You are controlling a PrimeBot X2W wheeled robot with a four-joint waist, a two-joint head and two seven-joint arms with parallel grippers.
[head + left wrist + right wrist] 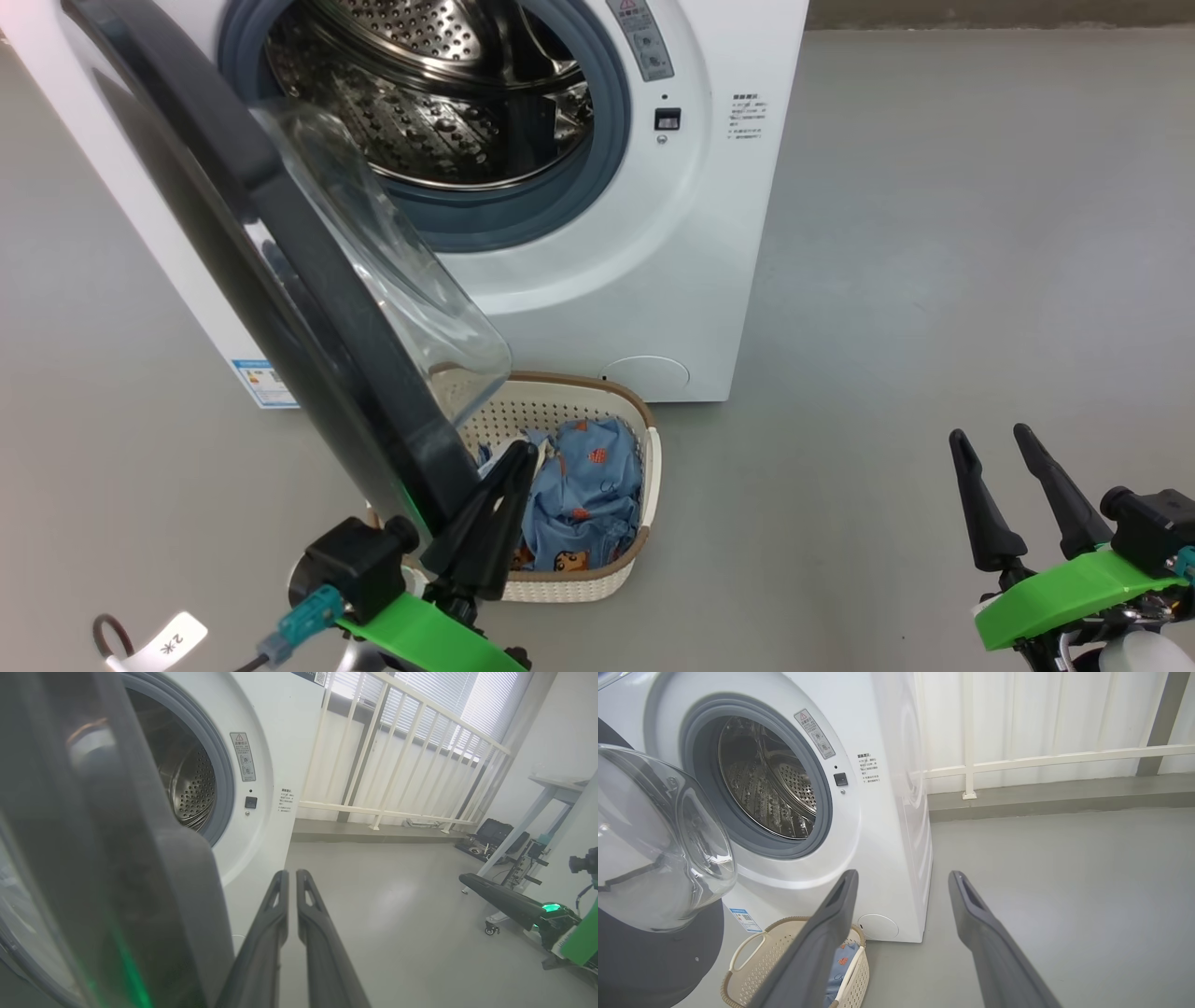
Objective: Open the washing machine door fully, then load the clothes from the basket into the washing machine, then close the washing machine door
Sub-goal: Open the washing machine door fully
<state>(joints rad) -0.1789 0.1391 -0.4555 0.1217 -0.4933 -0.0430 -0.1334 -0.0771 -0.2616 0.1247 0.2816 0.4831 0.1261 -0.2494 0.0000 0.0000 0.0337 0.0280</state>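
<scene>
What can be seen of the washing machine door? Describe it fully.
The washing machine door is a round panel, glossy black, with a bulging clear glass bowl window on its inner face. It stands open, swung out toward the robot from the washing machine's left side, leaving the steel drum uncovered. In the head view its lower part overlaps the basket's rear rim. The shut left gripper lies beside its free edge; contact cannot be told. Green light reflects low on it.
</scene>
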